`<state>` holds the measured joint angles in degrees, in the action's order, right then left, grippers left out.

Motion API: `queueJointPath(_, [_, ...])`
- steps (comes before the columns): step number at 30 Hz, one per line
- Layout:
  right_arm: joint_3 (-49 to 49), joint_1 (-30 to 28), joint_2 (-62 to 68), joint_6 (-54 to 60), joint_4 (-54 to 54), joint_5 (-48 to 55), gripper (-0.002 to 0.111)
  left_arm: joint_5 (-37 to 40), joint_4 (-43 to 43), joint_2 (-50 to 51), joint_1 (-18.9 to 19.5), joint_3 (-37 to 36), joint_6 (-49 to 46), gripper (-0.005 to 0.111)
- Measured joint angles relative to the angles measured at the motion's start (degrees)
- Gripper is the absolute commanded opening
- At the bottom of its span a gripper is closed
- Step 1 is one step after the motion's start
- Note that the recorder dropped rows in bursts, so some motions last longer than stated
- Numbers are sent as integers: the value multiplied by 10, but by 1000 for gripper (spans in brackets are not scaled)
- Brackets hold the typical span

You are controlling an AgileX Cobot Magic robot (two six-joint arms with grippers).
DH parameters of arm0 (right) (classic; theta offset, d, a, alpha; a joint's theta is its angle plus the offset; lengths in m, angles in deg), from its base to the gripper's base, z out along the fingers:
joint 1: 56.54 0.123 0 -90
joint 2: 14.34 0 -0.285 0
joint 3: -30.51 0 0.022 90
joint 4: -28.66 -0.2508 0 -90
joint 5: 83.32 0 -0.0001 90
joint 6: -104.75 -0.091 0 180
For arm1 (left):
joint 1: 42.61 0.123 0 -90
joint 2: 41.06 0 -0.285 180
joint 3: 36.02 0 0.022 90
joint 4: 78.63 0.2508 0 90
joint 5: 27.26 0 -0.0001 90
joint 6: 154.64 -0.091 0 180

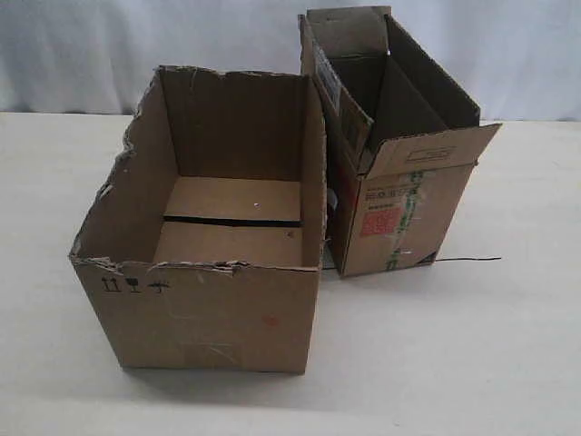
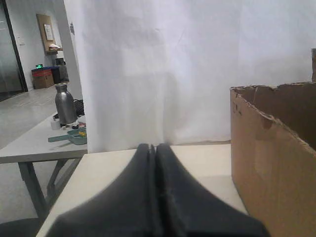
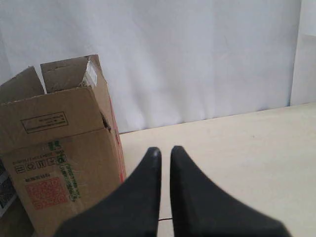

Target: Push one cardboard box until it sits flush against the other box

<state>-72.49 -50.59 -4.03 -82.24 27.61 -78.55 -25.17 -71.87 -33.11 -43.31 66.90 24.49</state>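
The left gripper (image 2: pixel 155 148) is pressed fully together and holds nothing; the right gripper (image 3: pixel 165 150) shows a narrow slit between its fingers, also empty, touching neither box. The one cardboard box (image 1: pixel 213 245), wide, open-topped with a ragged torn rim and black symbols, sits on the table (image 1: pixel 490 345) just beside the one other box (image 1: pixel 390 173), their near corners apparently touching, a narrow wedge between them lower down

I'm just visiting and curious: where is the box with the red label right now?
In the exterior view the other box stands right of centre, behind and beside the wider cardboard box.
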Motion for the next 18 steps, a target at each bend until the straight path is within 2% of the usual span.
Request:
queueJointPath(12, [0,0,0,0,0,0,5,0,1,0,0,0,-5,0])
queueJointPath(14, [0,0,0,0,0,0,5,-2,-26,0,0,0,16,0])
queueJointPath(18, [0,0,0,0,0,0,5,-17,-145,0,0,0,108,0])
